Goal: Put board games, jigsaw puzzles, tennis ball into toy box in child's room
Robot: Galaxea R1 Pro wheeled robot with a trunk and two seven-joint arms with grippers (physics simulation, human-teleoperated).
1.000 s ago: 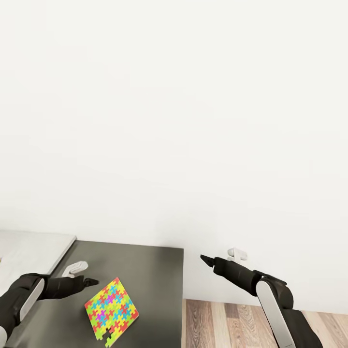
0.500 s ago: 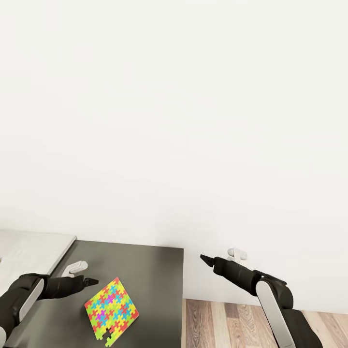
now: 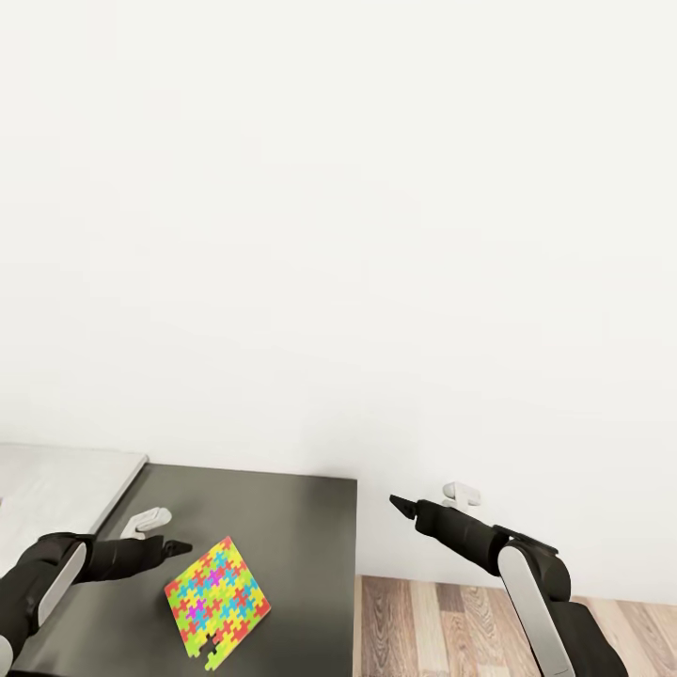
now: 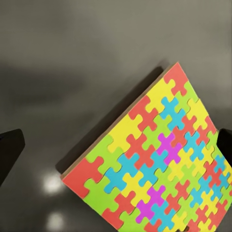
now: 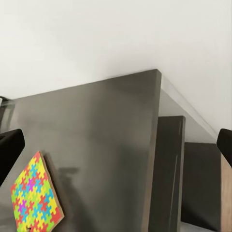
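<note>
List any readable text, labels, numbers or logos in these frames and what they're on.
None readable.
jigsaw puzzle: coloured interlocking pieces, no print.
dark grey table section: plain.
light grey table top: plain.
wall: blank white.
left gripper and right gripper: no markings legible.

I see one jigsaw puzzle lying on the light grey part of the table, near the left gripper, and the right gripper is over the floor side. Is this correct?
Not quite. The jigsaw puzzle lies on the dark grey section of the table, as the head view shows. The rest holds: it is near the left gripper, and the right gripper is beyond the table's edge.
</note>
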